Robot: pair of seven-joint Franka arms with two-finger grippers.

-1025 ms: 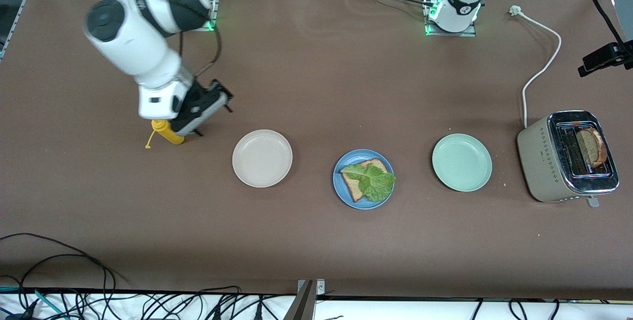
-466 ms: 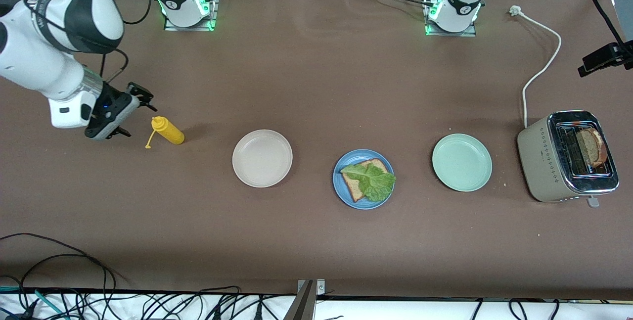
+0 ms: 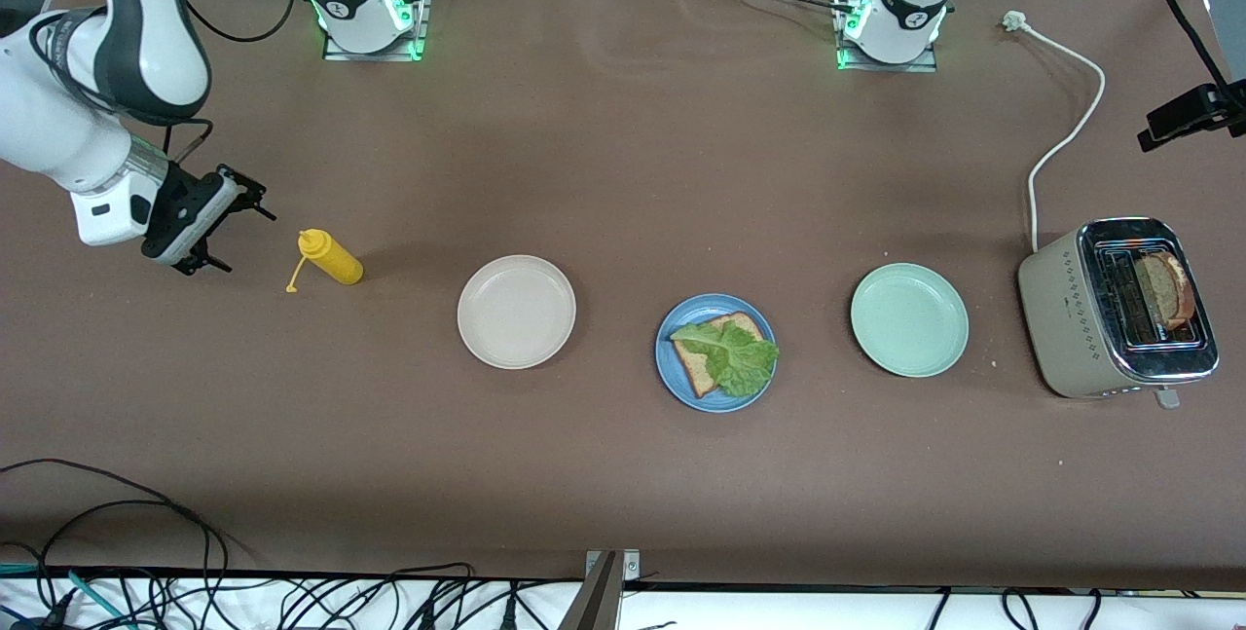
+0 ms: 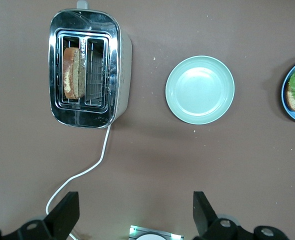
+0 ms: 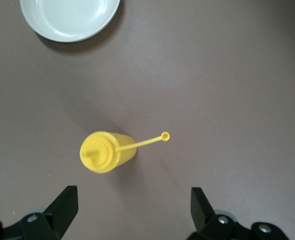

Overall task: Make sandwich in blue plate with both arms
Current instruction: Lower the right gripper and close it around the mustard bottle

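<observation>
Blue plate (image 3: 715, 390) at mid-counter (image 3: 623, 474), between beige plate (image 3: 516, 312) and mint plate (image 3: 909, 319), carrying one bread slice (image 3: 696, 367) topped with lettuce (image 3: 732, 355). Second slice (image 3: 1162, 291) stands in the toaster (image 3: 1066, 314). Right pincer (image 3: 232, 226), fingers apart, empty, hangs over bare counter beside the yellow squeeze bottle (image 3: 331, 257). Left pincer (image 4: 132, 215), fingers apart, empty, waits high above.
</observation>
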